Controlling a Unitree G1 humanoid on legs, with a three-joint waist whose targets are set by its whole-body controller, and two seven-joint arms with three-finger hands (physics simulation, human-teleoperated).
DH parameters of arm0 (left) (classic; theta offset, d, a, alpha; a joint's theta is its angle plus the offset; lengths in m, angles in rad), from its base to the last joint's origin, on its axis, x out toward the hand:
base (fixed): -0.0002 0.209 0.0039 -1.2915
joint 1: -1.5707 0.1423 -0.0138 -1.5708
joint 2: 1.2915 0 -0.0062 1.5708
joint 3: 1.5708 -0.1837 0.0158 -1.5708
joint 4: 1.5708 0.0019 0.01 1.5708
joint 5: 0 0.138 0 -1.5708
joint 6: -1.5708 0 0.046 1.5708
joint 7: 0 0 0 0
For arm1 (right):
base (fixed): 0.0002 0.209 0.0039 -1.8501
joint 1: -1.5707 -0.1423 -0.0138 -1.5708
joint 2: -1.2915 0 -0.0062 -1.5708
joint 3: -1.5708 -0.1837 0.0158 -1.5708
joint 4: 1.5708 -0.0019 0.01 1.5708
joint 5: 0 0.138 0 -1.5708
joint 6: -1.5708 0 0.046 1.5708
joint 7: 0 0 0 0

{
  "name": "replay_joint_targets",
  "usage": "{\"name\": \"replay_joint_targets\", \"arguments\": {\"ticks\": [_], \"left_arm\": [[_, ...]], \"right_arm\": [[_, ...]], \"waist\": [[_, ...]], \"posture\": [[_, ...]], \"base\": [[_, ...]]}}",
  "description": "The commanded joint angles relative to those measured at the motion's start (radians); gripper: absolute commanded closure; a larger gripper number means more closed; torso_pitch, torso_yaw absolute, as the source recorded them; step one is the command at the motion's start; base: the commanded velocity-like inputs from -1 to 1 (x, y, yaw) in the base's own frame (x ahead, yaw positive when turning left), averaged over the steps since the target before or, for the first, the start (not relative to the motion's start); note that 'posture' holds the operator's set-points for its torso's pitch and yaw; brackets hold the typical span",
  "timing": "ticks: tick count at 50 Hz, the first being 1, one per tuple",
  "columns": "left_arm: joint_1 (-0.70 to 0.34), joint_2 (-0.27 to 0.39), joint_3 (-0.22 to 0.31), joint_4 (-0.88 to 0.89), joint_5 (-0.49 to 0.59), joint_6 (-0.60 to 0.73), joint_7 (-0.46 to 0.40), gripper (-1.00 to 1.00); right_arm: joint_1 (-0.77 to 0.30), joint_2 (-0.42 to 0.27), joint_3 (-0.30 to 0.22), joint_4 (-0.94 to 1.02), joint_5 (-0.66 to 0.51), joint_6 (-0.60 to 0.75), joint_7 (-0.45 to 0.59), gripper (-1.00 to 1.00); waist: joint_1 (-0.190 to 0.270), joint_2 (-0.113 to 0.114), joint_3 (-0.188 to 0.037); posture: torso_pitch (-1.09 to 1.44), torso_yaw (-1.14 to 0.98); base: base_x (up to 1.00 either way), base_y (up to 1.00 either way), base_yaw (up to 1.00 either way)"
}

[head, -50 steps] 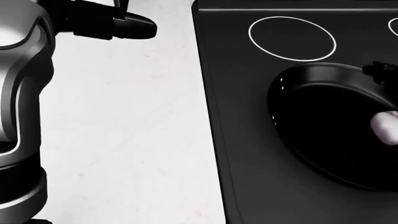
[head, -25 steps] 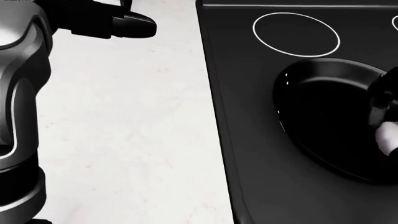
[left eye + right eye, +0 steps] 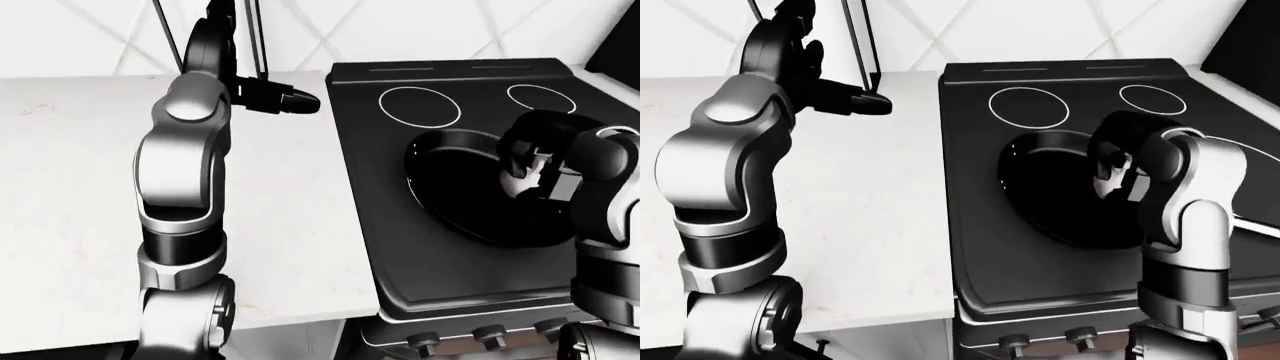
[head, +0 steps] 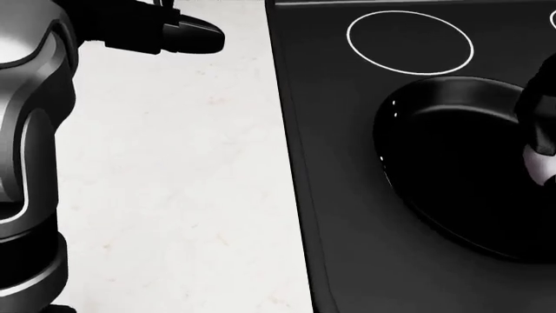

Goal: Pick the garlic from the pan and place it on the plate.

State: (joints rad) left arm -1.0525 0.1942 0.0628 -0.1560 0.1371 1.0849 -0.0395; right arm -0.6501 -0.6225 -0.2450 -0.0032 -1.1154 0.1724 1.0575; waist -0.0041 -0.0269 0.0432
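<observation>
- Garlic (image 3: 520, 182) sits inside the black pan (image 3: 450, 176) on the stove (image 3: 440, 247), a pale lump half hidden by my right hand (image 3: 535, 169); its long axis is unclear.
- My right fingers curl around it, though the grip is unclear.
- My left hand (image 3: 285, 99) hovers over the counter (image 3: 70, 165); its fingers are hidden.
- No writing is readable.

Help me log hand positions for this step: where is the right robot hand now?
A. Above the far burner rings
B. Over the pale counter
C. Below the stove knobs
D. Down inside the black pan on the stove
D: the right robot hand reaches into the pan on the stove, around a pale thing, likely the garlic.
</observation>
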Motion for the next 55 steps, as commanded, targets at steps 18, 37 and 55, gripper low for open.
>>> {"name": "replay_joint_targets", "arguments": {"ticks": [18,37,55], "left_arm": [[-0.028,0.007,0.009,-0.036,0.008,-0.028,0.001,-1.00],[-0.031,0.002,0.003,-0.028,0.015,-0.033,0.002,-1.00],[-0.031,0.009,0.008,-0.039,0.012,-0.025,-0.001,-1.00]], "right_arm": [[-0.186,-0.062,-0.009,-0.062,0.022,0.062,0.090,1.00],[-0.268,-0.079,-0.024,-0.104,0.185,0.285,0.112,1.00],[-0.375,-0.080,-0.034,-0.077,0.431,0.666,-0.063,1.00]], "waist": [[-0.004,-0.005,-0.020],[-0.002,-0.005,-0.015],[0.004,-0.005,-0.020]], "posture": [[0.00,0.00],[0.00,0.00],[0.00,0.00]], "base": [[0.00,0.00,0.00],[0.00,0.00,0.00],[0.00,0.00,0.00]]}}
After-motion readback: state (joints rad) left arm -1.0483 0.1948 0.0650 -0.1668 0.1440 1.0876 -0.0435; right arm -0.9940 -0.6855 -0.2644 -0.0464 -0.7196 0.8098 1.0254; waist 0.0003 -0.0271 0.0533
